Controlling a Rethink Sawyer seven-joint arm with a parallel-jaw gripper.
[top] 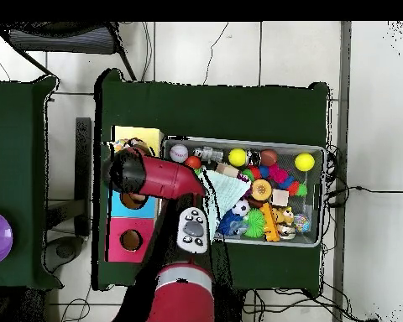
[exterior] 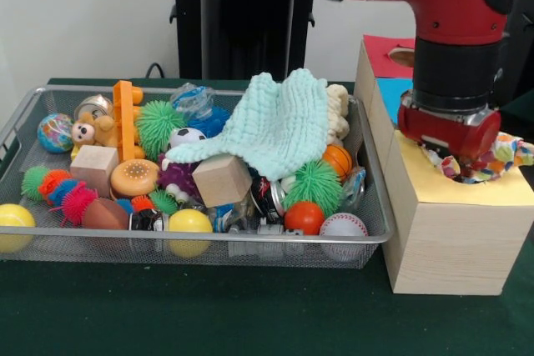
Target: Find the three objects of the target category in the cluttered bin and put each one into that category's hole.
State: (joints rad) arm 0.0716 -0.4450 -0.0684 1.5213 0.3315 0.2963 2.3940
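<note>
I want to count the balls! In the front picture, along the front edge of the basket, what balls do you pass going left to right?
Yellow ball at the left corner → brown football → second yellow ball → orange ball → white baseball.

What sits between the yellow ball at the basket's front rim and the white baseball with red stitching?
In the front view, between the yellow ball and the white baseball lie small dark and silvery toys and an orange ball.
</note>
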